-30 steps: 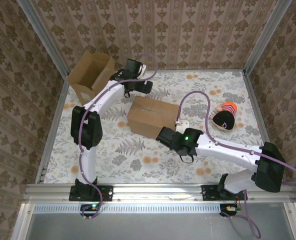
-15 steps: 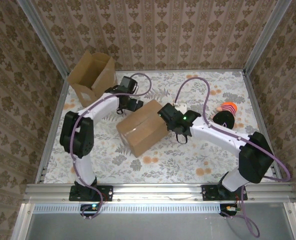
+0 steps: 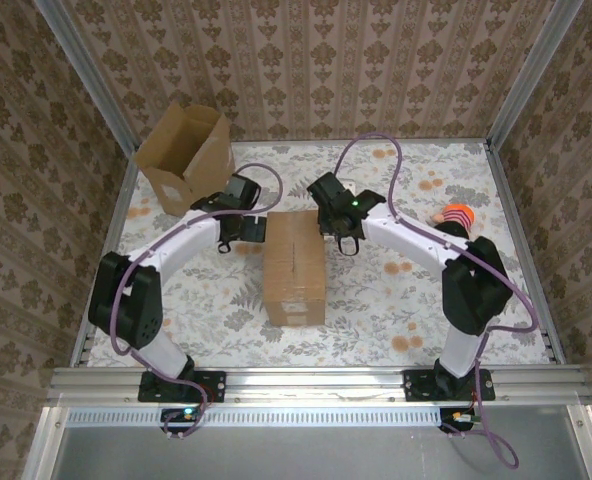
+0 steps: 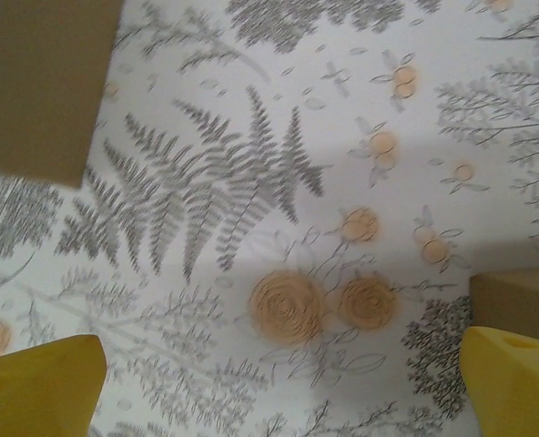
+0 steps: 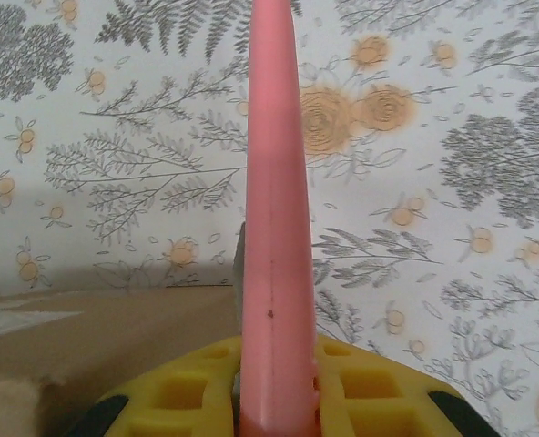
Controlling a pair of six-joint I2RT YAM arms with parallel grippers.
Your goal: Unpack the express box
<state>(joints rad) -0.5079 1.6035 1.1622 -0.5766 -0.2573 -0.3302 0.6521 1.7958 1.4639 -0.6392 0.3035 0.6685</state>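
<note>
Item 1: express box [image 3: 294,268], plain brown cardboard, flaps closed, lying flat at the middle of the floral tabletop [image 3: 396,300], its long side running near to far; 1 edge of it also shows low in the right wrist view [image 5: 96,337]. Item 2: open carton [image 3: 184,155], brown, flaps up, standing at the far left corner, apart from the express box. Item 3: plush toy [image 3: 454,216], dark with orange and pink stripes, at the right of the tabletop, partly hidden behind the right arm [image 3: 416,240]. Item 4: pink tool [image 5: 271,209], long, slim and tapering, standing out ahead of the right jaws, which are drawn narrow and clamped on its base between yellow fingers [image 5: 361,391]; it is seen against bare tabletop, just beside the box's far right corner. Item 5: left arm [image 3: 176,240], curving in from the left, the left jaws spread wide and holding nothing, over bare tabletop just beside the box's far left corner. Its 2 yellow fingertips [image 4: 37,387] sit at the bottom corners of the left wrist view. Cardboard shows at the right edge [image 4: 520,305] and upper left [image 4: 46,86] there; which carton each belongs to cannot be told.
</note>
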